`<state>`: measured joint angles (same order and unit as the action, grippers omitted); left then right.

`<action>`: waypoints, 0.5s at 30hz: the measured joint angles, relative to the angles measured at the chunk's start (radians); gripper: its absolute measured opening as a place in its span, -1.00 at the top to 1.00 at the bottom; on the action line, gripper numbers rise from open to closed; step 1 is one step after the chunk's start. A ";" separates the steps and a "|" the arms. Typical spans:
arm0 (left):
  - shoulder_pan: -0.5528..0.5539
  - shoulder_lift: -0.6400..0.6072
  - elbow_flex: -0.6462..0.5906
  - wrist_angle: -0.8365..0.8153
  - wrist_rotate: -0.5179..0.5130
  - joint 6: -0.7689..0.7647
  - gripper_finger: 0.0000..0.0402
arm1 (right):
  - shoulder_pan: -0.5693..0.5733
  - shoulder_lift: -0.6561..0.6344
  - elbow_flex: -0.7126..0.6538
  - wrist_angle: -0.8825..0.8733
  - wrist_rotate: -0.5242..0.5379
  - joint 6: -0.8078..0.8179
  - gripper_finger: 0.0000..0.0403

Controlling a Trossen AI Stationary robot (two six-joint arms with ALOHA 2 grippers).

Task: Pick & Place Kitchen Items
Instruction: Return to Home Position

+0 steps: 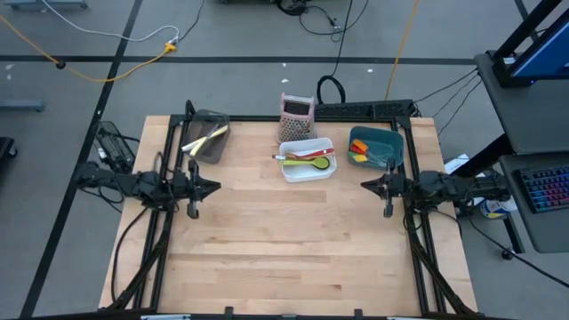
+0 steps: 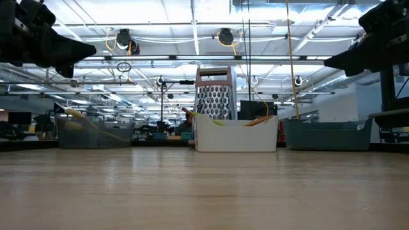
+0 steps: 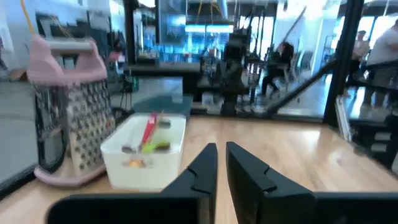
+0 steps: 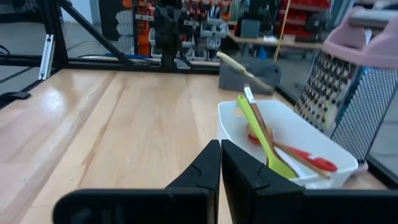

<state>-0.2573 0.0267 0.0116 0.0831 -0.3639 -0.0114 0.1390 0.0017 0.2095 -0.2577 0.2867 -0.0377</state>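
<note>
A green spoon [image 1: 313,163] is lying in the white bin [image 1: 307,176] at the middle of the table's [image 1: 284,258] far edge; a red spoon [image 4: 313,163] and a wood-coloured handle [image 4: 260,127] are resting in there with it, the handles leaning up over the rim; cream-handled knives [image 1: 206,140] are lying slantwise in the dark mesh bin [image 1: 213,116] at the far left, one handle sticking out above its wall; spatulas [image 1: 360,155] with orange, red and yellow heads are sitting in the teal bin [image 1: 388,142] at the far right; the white and teal bins are standing close together, the dark one well apart from them; a pink-and-silver box grater [image 1: 296,111] is standing upright just behind the white bin.

The left gripper [image 1: 216,187] is hanging over the table's left side, near the dark mesh bin, pointing inward; its fingers are drawn together with only a sliver between them, grasping nothing; the right gripper [image 1: 364,185] is hanging over the right side, near the teal bin, facing the other; its fingers are pressed together and are likewise carrying nothing; in the low view both are sitting high above the wood.
</note>
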 joint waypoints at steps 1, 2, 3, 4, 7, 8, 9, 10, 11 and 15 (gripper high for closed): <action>0.000 -0.024 0.002 -0.014 0.003 -0.001 0.81 | 0.000 0.000 0.010 -0.019 0.000 0.012 0.96; 0.000 -0.024 0.006 -0.018 -0.001 0.000 0.81 | 0.000 0.000 0.012 -0.022 -0.001 0.020 0.96; 0.000 -0.021 0.007 -0.025 0.002 0.005 0.81 | 0.000 0.000 0.012 -0.023 -0.002 0.022 0.96; 0.001 -0.021 0.009 -0.029 0.007 0.012 0.81 | 0.000 0.001 0.012 -0.027 -0.004 0.022 0.96; 0.002 -0.022 0.010 -0.035 0.007 0.012 0.81 | 0.000 0.000 0.012 -0.033 -0.005 0.021 0.96; 0.002 -0.022 0.010 -0.035 0.007 0.008 0.81 | 0.000 0.001 0.012 -0.032 -0.005 0.021 0.96; 0.002 -0.022 0.010 -0.036 0.007 0.006 0.81 | 0.000 0.001 0.012 -0.027 -0.009 0.021 0.96; 0.002 -0.022 0.011 -0.039 0.007 0.004 0.81 | 0.000 0.000 0.012 -0.022 -0.021 0.019 0.96; 0.002 -0.021 0.011 -0.047 0.006 0.004 0.81 | 0.000 0.001 0.012 -0.017 -0.032 0.017 0.96; 0.002 -0.021 0.011 -0.049 -0.006 0.013 0.81 | 0.000 0.000 -0.007 0.058 -0.102 -0.006 0.96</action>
<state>-0.2558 0.0059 0.0231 0.0338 -0.3701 0.0018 0.1390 0.0021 0.2029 -0.1999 0.1845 -0.0441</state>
